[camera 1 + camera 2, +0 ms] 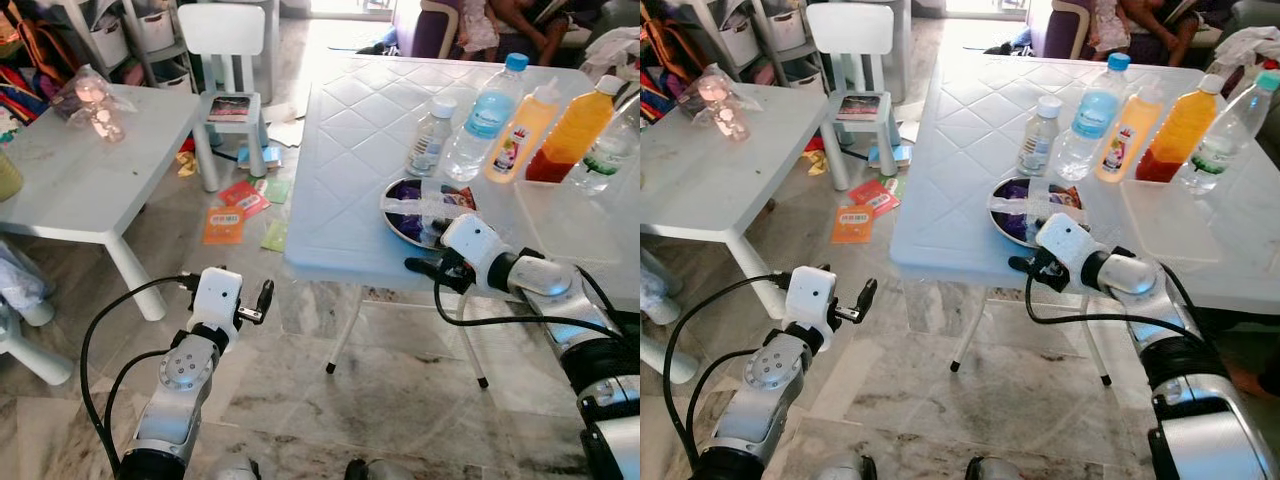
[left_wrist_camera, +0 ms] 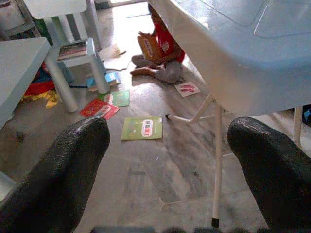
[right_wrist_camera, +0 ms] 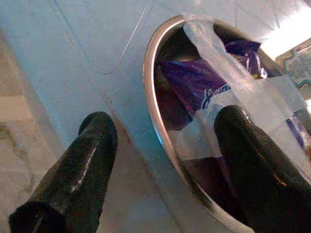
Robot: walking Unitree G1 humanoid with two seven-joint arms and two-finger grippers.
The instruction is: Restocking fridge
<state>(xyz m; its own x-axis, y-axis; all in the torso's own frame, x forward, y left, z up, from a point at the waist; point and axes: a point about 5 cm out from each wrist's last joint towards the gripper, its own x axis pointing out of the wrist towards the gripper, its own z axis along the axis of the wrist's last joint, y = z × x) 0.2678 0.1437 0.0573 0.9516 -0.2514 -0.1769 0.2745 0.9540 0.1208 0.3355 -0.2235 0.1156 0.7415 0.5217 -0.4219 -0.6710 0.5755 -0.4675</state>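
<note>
We reach for the bowl at the near edge of the tabletop.

Our right hand (image 3: 160,160) is spread wide at the near rim of the steel bowl (image 1: 398,222), one finger over the tabletop (image 1: 350,130) edge and the other over the purple packets (image 3: 194,80) and clear wrap inside, gripping nothing. Behind the bowl stand the bottles (image 1: 480,120): two clear water bottles, a pale juice and an orange juice, with another clear one at far right. Our left hand (image 1: 262,300) hangs wide and empty over the floor, left of the tabletop. We judge we are at the pickup step; next we should ease the right hand forward so the fingers straddle the rim, then close. No fridge is in sight.
</note>
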